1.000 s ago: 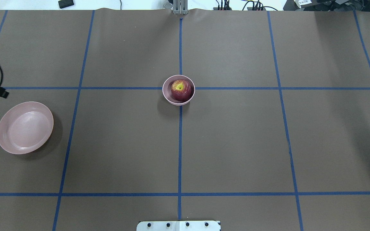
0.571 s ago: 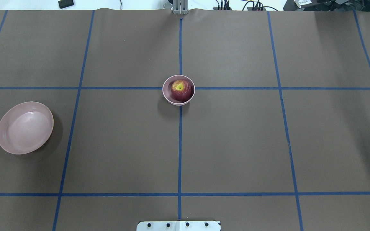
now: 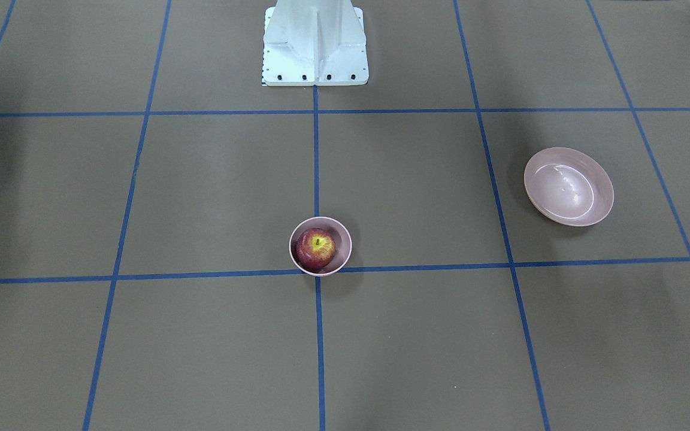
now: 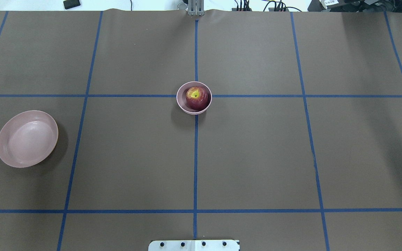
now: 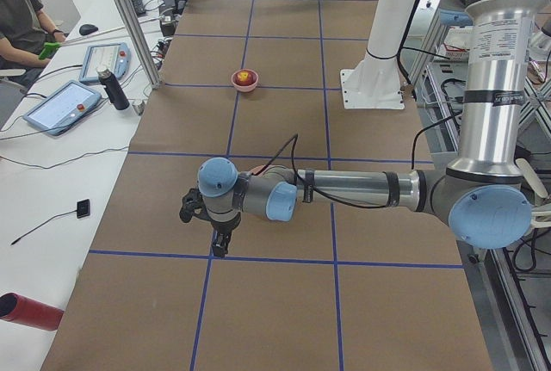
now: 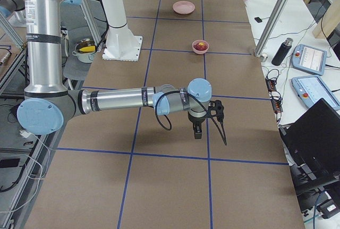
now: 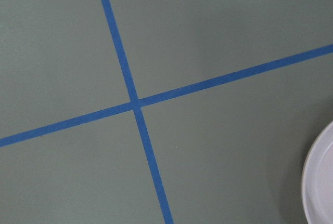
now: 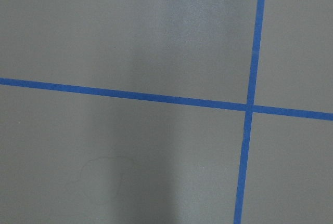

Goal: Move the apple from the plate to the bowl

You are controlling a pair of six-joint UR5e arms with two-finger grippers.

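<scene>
The dark red apple (image 4: 196, 97) with its yellow stem patch sits inside the small deep pink bowl (image 4: 190, 110) at the table's middle, and it also shows in the front view (image 3: 315, 248). The wide shallow pink plate (image 4: 26, 139) lies empty at the left side; its rim (image 7: 322, 182) shows in the left wrist view. My left gripper (image 5: 220, 244) hangs well above the table in the left side view, and its tips show at the top edge of the right side view. My right gripper (image 6: 197, 132) shows in the right side view, and its tips at the top edge of the left side view. I cannot tell whether either is open or shut.
The white robot base (image 3: 315, 42) stands at the table's near edge. Blue tape lines cross the brown mat. A side bench holds tablets and a dark bottle (image 5: 112, 89). A seated person (image 5: 17, 18) is at the far corner.
The dark gripper tips seen at the left and right edges of the overhead view a second ago have left that view. Apple, bowl and plate have not moved.
</scene>
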